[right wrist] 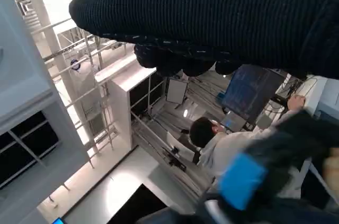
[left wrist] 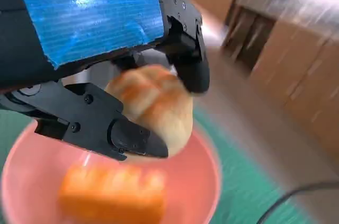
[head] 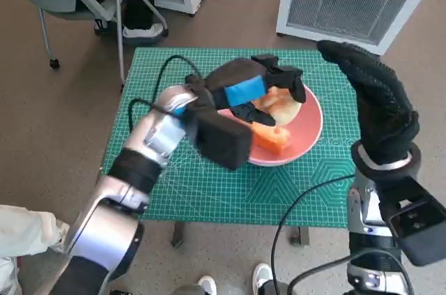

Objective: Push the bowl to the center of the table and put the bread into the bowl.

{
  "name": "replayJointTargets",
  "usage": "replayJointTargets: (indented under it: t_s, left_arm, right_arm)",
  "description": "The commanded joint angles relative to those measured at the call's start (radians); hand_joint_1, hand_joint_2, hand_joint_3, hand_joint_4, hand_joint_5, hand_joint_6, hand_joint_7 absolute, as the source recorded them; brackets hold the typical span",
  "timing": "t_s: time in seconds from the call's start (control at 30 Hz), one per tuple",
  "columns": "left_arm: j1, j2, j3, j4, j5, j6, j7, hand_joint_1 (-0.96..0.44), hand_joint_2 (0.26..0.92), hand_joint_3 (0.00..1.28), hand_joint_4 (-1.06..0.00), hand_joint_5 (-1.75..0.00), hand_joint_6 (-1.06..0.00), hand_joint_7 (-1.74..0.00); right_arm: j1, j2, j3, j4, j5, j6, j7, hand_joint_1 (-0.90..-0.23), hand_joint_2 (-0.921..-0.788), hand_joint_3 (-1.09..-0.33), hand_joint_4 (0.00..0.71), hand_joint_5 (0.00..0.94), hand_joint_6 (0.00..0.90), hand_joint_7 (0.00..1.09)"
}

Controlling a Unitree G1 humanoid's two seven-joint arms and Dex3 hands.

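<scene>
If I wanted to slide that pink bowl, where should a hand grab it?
Probably the bare rim on the right hand's side, coming in from the right. The left hand holding the bread roll covers the bowl's other side, and an orange piece lies inside near the front.

Left hand [left wrist: 106, 75], blue tape across its back: black fingers [left wrist: 135, 139] grip 1 pale, browned bread roll [left wrist: 153, 102]. Roll held over 1 pink bowl [left wrist: 209, 176]. In the bowl, 1 orange block [left wrist: 111, 195], blurred. Bowl stands on green mat [left wrist: 249, 187]. Background blurred.
</scene>
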Motion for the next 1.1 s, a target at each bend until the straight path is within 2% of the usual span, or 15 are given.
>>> replayJointTargets:
  t_s: [0.03, 0.27, 0.5, 0.73, 0.9, 0.97, 1.1]
  left_arm:
    - [-0.042, -0.024, -0.025, 0.005, 0.033, 0.084, -0.016, -0.17, 0.769, 0.22, -0.01, -0.03, -0.05, -0.42]
    - [-0.012, -0.026, -0.024, 0.027, 0.044, 0.014, 0.089, -0.29, 0.815, 0.16, 0.00, 0.00, -0.05, -0.36]
    - [-0.003, -0.004, 0.004, 0.050, 0.013, -0.085, 0.144, -0.37, 0.902, 0.08, -0.04, -0.01, -0.08, -0.38]
    - [0.038, 0.010, 0.121, 0.050, -0.101, -0.193, 0.199, -0.39, 0.919, 0.13, -0.17, -0.06, -0.16, -0.44]
    - [0.108, 0.006, 0.231, 0.011, -0.206, -0.298, 0.276, -0.40, 0.921, 0.18, -0.33, -0.10, -0.25, -0.48]
    - [0.131, 0.000, 0.263, -0.006, -0.244, -0.326, 0.283, -0.40, 0.921, 0.20, -0.38, -0.11, -0.28, -0.49]
    - [0.226, -0.048, 0.360, -0.122, -0.426, -0.351, 0.248, -0.37, 0.921, 0.23, -0.43, -0.12, -0.31, -0.51]
  right_arm:
    - [0.033, -0.009, -0.005, -0.016, -0.010, 0.016, -0.011, -0.537, -0.921, -0.784, 0.276, 0.000, -0.001, 0.62]
    - [0.040, -0.010, -0.007, -0.026, -0.020, 0.020, -0.025, -0.537, -0.921, -0.785, 0.275, 0.000, -0.001, 0.62]
    - [0.043, -0.012, -0.008, -0.033, -0.019, 0.025, -0.032, -0.542, -0.921, -0.784, 0.275, 0.000, -0.001, 0.62]
    - [0.040, -0.014, -0.010, -0.036, -0.025, 0.026, -0.040, -0.542, -0.921, -0.783, 0.275, 0.000, -0.001, 0.62]
    - [0.031, -0.016, -0.013, -0.035, -0.030, 0.031, -0.048, -0.545, -0.921, -0.781, 0.276, 0.001, -0.001, 0.62]
    - [0.029, -0.017, -0.014, -0.035, -0.030, 0.033, -0.050, -0.544, -0.921, -0.780, 0.277, 0.001, -0.001, 0.62]
    - [0.018, -0.019, -0.019, -0.038, -0.036, 0.039, -0.057, -0.541, -0.921, -0.778, 0.278, 0.001, -0.001, 0.62]
